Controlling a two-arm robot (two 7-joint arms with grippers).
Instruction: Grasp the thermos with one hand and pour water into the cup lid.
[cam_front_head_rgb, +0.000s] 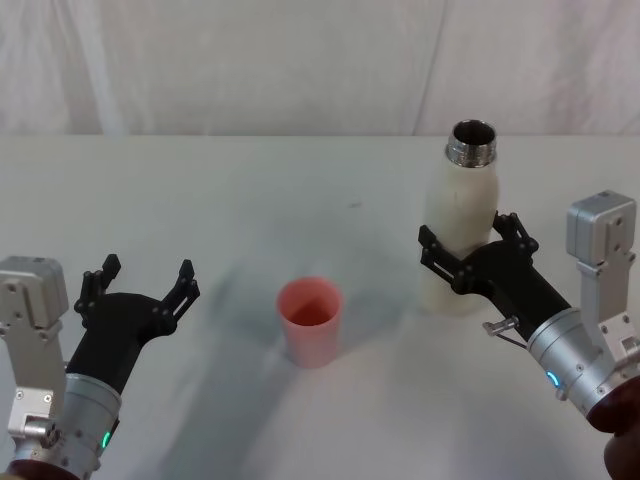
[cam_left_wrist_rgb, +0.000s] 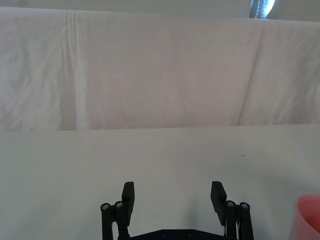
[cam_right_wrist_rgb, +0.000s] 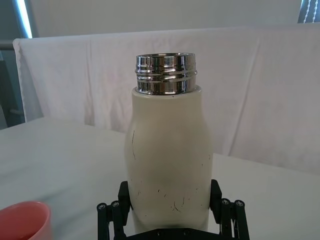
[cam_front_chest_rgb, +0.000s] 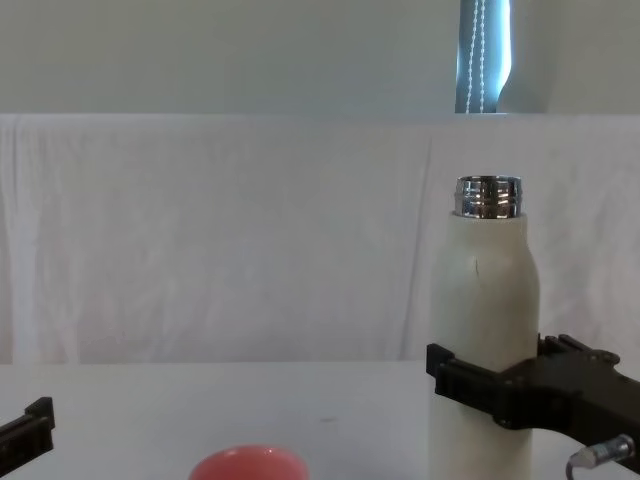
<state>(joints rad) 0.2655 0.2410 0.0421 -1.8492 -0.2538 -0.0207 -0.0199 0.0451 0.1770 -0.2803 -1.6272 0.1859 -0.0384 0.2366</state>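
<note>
Flanking the thermos (cam_front_head_rgb: 457, 240) — cup lid (cam_front_head_rgb: 310, 320) left, apart, table (cam_front_head_rgb: 200, 200) bare between.

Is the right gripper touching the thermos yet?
Touching: in the right wrist view the right gripper has its jaws against both sides of the thermos, no gap visible.

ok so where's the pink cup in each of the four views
Head view: the pink cup stands centre, on the table between the two grippers.
Left wrist view: only its rim, at the lower right edge.
Right wrist view: lower left corner.
Chest view: its rim at the bottom edge, left of centre.
Shared landmark in all but the left wrist view: the cream bottle, upright beside it.
</note>
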